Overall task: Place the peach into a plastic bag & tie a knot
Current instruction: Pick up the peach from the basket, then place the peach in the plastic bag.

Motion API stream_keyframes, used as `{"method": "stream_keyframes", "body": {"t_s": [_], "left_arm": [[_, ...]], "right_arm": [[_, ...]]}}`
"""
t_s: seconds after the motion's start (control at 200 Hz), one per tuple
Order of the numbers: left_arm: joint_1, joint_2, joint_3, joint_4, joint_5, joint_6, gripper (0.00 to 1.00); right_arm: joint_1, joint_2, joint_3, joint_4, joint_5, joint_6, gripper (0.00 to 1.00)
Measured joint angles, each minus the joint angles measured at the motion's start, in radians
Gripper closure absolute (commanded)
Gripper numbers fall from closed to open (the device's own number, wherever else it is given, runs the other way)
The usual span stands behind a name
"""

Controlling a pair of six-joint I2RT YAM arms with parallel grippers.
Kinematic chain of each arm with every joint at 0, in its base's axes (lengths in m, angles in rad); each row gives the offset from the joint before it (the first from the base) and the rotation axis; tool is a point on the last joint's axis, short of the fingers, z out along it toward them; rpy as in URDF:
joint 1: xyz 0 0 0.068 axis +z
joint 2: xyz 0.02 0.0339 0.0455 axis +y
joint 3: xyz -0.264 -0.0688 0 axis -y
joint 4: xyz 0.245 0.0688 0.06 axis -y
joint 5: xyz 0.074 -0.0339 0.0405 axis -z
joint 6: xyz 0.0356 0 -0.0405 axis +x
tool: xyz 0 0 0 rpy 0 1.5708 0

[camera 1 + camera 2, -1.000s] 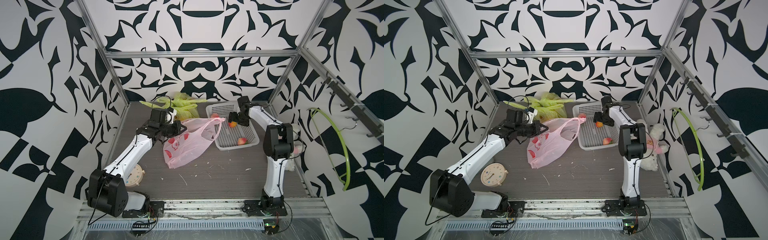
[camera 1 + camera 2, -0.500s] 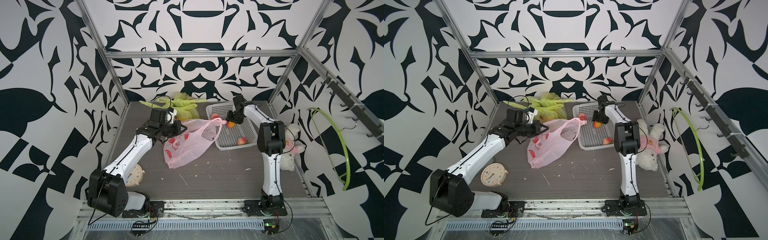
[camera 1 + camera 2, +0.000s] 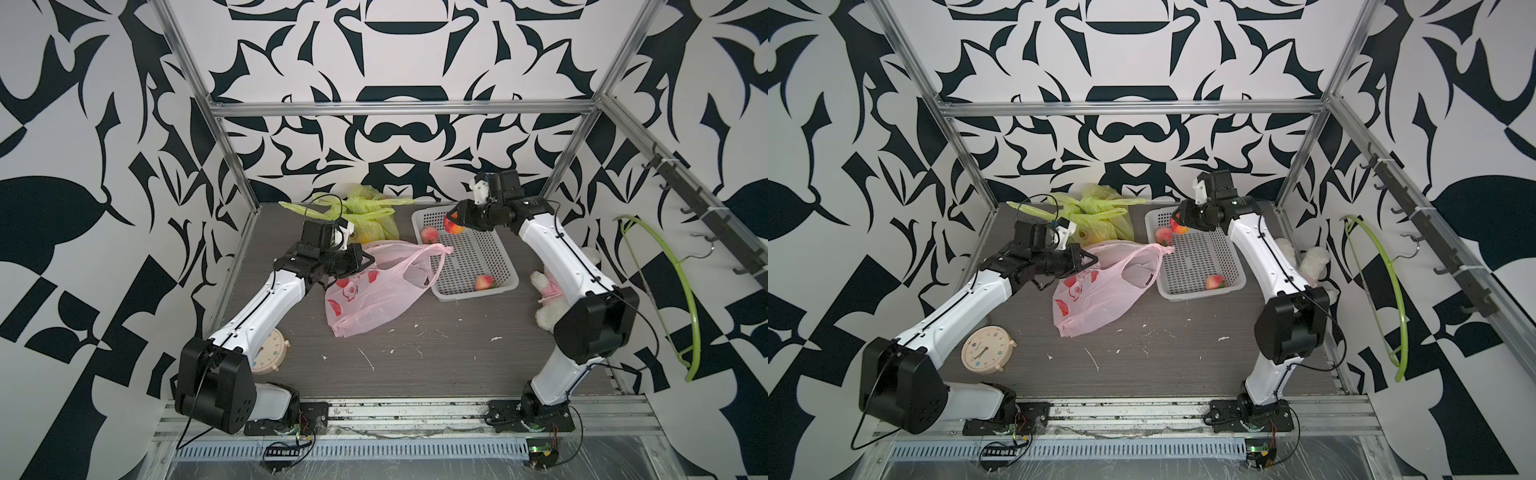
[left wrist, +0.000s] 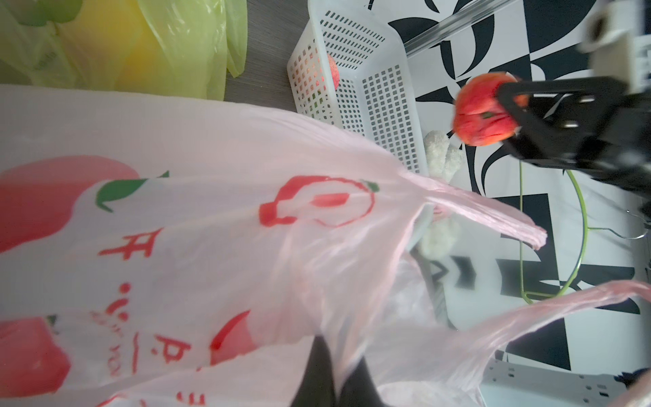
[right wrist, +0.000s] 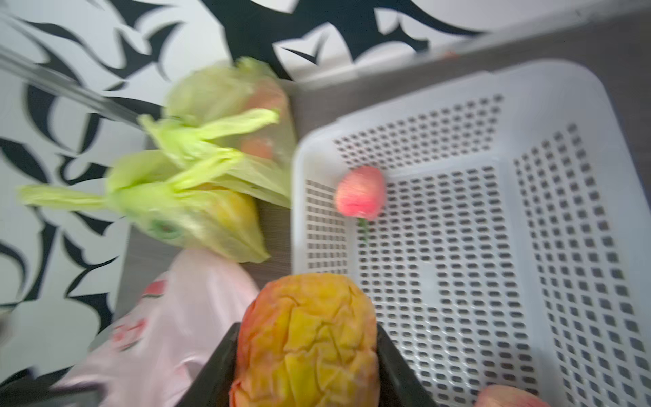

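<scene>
Right wrist view gives us the best look at the peach (image 5: 306, 338): orange-yellow, wrinkly skin, squeezed between the two black jaws of the right gripper (image 5: 308, 356), so that pincer is clamped on the fruit. In a top view the peach (image 3: 451, 226) hangs in the air a bit right of centre in the upper half of the frame, over the upper left corner of the white basket (image 3: 469, 257) and clear of the mesh. Lower and to the left lies the pink bag (image 3: 374, 291), slumped on the table with its mouth facing the basket. The left gripper (image 3: 366, 262) is pinched tight on the bag's rim at its upper left, propping that side up. We'd say the pick is done, the carry-over is the step in hand, and the drop into the bag plus the whole knot are left. A second peach (image 3: 429, 235) and a third peach (image 3: 484, 282) lie in the basket.
</scene>
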Motion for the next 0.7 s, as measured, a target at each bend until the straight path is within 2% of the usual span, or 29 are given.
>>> {"method": "stream_keyframes", "body": {"t_s": [0.11, 0.275, 0.43, 0.525, 0.7], "left_arm": [[0.0, 0.0, -0.002, 0.003, 0.0, -0.005, 1.0], [0.0, 0.0, -0.002, 0.016, 0.0, -0.017, 1.0], [0.0, 0.0, -0.002, 0.027, 0.0, -0.03, 1.0], [0.0, 0.0, -0.002, 0.028, 0.0, -0.035, 1.0], [0.0, 0.0, -0.002, 0.034, 0.002, -0.047, 1.0]], "right_arm": [[0.09, 0.014, 0.136, -0.021, -0.053, -0.007, 0.68], [0.235, 0.11, 0.327, -0.117, -0.092, -0.041, 0.68], [0.326, 0.177, 0.353, -0.216, -0.092, -0.069, 0.66], [0.344, 0.186, 0.325, -0.251, -0.089, -0.076, 0.63], [0.335, 0.156, 0.243, -0.265, -0.085, -0.082, 0.28]]}}
